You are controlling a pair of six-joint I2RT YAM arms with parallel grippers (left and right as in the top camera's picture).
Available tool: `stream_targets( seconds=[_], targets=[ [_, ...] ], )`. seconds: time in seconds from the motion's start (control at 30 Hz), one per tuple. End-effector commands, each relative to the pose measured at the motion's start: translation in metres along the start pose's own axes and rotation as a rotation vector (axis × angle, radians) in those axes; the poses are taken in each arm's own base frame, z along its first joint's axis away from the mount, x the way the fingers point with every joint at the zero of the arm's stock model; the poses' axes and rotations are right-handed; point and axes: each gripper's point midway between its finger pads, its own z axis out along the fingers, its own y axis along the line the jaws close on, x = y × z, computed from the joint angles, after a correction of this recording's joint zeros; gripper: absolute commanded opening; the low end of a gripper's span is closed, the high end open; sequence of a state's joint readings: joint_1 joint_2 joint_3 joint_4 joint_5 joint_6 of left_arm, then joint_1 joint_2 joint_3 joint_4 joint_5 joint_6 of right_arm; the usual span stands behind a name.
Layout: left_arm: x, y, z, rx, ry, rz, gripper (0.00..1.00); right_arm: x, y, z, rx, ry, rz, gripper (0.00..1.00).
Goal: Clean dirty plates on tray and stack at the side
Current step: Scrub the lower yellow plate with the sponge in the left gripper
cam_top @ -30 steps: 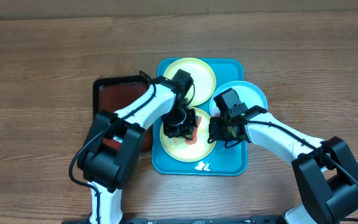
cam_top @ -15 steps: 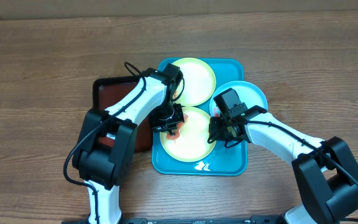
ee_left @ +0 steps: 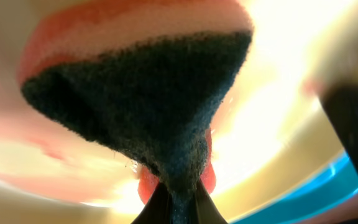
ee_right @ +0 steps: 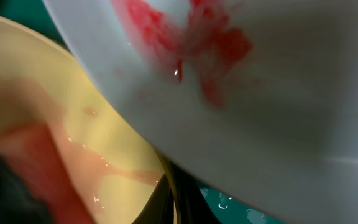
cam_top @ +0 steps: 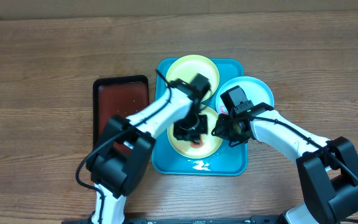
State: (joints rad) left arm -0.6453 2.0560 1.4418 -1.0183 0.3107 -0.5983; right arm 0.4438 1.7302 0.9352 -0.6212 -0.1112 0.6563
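A dark-rimmed red-brown tray (cam_top: 120, 99) lies on the wooden counter (cam_top: 42, 74), at 9 o'clock from the turquoise tray (cam_top: 165, 160) and just beside it.

All three plates are on the turquoise tray. The far yellow-green plate (cam_top: 188, 70) sits at 12 o'clock. The near yellow-green plate (cam_top: 211, 143) sits at about 6 o'clock. The light-blue plate (cam_top: 253, 93) is at 2 o'clock, hanging out over the tray's right rim. A few wet glints (cam_top: 202, 165) show on the bare tray floor near its front edge.

The left gripper (cam_top: 188, 129) is over the near yellow-green plate. Its jaws are clamped on a sponge (ee_left: 142, 93) with a pink body and a dark scouring face, and the sponge is pressed against the plate's pale, pink-streaked surface.

At 3 o'clock from it, the right gripper (cam_top: 224, 130) has its jaws together on the right rim of the same near plate. In the right wrist view the light-blue plate's edge overlaps that rim from above. A red sauce smear (ee_right: 191, 43) shows near the light-blue plate's left edge.
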Motion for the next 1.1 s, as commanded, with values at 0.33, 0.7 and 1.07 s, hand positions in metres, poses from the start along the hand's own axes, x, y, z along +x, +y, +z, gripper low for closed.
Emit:
stream_targets(
  seconds=[0.33, 0.7, 1.07],
  targets=[
    [-0.035, 0.112, -0.028, -0.290, -0.084, -0.256, 0.04, -0.003, -0.052, 0.013, 0.205, -0.038, 0.079, 0.04],
    [-0.050, 0.038, -0.001, 0.017, -0.075, -0.068, 0.04, -0.003, -0.052, 0.013, 0.209, -0.037, 0.078, 0.04],
    [-0.020, -0.034, 0.024, 0.244, 0.062, 0.144, 0.04, -0.001, -0.050, 0.013, 0.194, -0.020, 0.027, 0.04]
  ],
)
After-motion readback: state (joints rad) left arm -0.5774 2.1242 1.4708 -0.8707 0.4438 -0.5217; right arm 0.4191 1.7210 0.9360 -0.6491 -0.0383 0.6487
